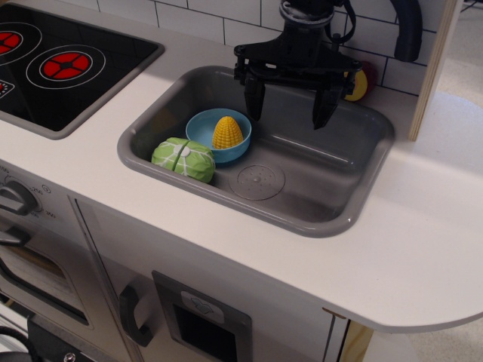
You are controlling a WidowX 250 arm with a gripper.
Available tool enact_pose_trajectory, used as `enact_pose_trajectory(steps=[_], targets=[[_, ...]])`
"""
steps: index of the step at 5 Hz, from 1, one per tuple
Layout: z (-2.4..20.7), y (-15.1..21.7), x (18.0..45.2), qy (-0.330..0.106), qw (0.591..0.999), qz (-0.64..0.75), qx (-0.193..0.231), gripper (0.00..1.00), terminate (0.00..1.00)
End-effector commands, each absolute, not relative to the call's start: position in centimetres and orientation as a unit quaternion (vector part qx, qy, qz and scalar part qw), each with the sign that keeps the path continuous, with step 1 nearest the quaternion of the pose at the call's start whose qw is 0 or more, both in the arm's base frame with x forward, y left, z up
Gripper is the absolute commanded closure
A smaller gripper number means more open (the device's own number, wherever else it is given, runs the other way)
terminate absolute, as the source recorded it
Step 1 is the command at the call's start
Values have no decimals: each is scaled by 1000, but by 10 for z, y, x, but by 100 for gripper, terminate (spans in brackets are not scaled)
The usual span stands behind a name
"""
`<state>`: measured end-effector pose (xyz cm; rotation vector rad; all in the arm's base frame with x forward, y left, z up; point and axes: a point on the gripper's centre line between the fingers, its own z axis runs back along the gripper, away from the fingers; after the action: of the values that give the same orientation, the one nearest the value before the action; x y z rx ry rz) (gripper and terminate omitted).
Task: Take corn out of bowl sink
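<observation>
Empty pincer (290, 105), jaws wide apart

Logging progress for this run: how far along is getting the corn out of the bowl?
Nothing looks done yet: the corn sits inside the bowl in the sink. In hand: the end effector hangs open and empty above the sink, right of the bowl. Left: reach the corn, grasp it, lift it out.

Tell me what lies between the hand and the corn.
Nothing but the bowl's rim. The open hand hangs above the sink, right of the corn as pictured in this single view.
</observation>
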<state>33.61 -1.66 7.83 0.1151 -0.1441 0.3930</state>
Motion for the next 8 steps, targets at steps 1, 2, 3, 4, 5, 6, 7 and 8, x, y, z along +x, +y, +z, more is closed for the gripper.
enact_pose_trajectory(steps=[1, 2, 3, 4, 5, 6, 7, 8], targets=[[78, -17, 336, -71, 977, 195, 57, 0, 0], [73, 27, 349, -97, 963, 245, 53, 0, 0], [69, 57, 357, -107, 951, 285, 55, 0, 0], [64, 88, 369, -119, 938, 318, 60, 0, 0], [50, 97, 378, -114, 934, 330, 70, 0, 0], [42, 95, 377, -119, 935, 325, 76, 0, 0], [33, 94, 372, -119, 936, 320, 85, 0, 0], [27, 95, 371, -124, 934, 324, 87, 0, 0]])
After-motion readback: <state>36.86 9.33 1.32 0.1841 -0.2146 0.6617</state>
